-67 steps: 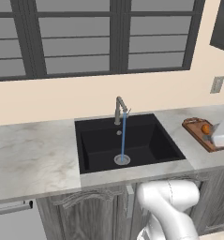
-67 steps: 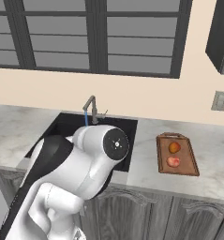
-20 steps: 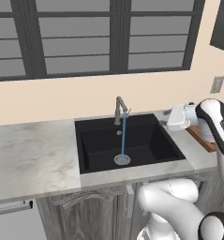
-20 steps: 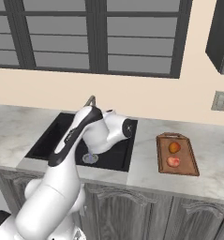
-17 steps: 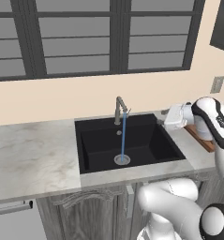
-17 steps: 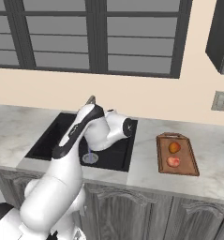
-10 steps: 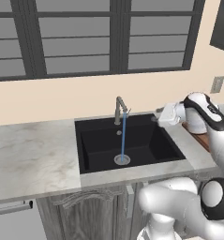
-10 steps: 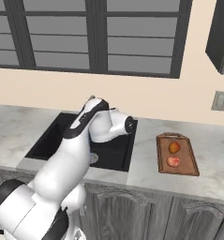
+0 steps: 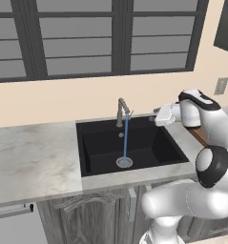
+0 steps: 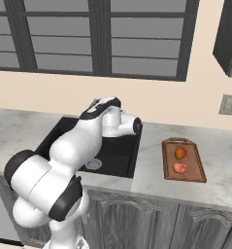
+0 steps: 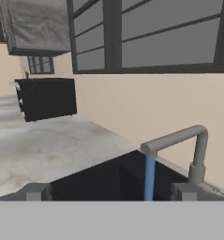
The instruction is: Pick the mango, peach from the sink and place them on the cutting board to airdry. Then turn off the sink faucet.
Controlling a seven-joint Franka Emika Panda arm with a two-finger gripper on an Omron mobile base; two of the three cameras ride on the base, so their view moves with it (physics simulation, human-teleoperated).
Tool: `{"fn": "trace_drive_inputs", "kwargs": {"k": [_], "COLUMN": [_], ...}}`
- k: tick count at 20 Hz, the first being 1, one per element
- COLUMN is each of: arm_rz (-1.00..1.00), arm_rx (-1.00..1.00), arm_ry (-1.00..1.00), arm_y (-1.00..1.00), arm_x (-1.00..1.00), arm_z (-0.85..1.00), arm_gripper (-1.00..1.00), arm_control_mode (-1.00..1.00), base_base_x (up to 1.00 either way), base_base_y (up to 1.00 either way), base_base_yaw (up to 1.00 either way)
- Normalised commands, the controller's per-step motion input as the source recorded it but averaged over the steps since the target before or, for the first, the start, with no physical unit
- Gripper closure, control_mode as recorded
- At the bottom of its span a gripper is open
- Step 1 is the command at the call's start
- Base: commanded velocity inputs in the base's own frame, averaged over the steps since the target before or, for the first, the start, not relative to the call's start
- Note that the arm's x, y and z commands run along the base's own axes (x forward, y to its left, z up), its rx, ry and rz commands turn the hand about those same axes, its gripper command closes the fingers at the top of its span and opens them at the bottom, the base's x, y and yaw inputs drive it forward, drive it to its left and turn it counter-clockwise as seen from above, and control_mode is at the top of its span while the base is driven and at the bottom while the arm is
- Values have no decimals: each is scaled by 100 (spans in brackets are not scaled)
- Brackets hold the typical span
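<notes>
Swinging leftward over the past second, the white arm has carried its gripper (image 9: 157, 115) from beside the board to the back right corner of the sink (image 9: 134, 143), near the sink faucet (image 9: 121, 110); one mango (image 10: 180, 152) and one peach (image 10: 178, 168) lie on the single cutting board (image 10: 183, 160), the mango farther back, the peach nearer the front, the two just apart; one faucet stands behind the basin, and one blue stream of water (image 9: 125, 138) falls from its spout onto the one round steel drain (image 9: 124, 162); the gripper's jaws stand fully apart and hold nothing, its two grey fingertips (image 11: 34, 191) rising either side of the stream in the hand view; in the left base view the board is mostly hidden behind the arm, only a brown sliver showing, and neither fruit can be made out; in the right base view the arm covers the faucet and much of the basin, while the board and both fruits are plain; the hand view looks along the marble counter (image 11: 52, 145) past the spout toward a dark appliance, the window panes above it.
</notes>
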Motion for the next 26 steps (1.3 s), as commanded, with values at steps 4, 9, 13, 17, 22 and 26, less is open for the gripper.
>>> {"fn": "trace_drive_inputs", "kwargs": {"k": [4, 9, 13, 17, 22, 26], "arm_rz": [2, 1, 1, 0, 0, 0], "arm_rx": [0, 0, 0, 0, 0, 0], "arm_ry": [0, 0, 0, 0, 0, 0], "arm_y": [-2, 0, 0, 0, 0, 0], "arm_x": [42, 40, 40, 36, 37, 44], "arm_z": [-23, -21, -19, -18, -22, -21], "arm_gripper": [-100, -100, -100, -100, -100, -100], "arm_control_mode": [-100, -100, -100, -100, -100, -100], "base_base_x": [0, 0, 0, 0, 0, 0], "base_base_y": [0, 0, 0, 0, 0, 0], "base_base_yaw": [0, 0, 0, 0, 0, 0]}}
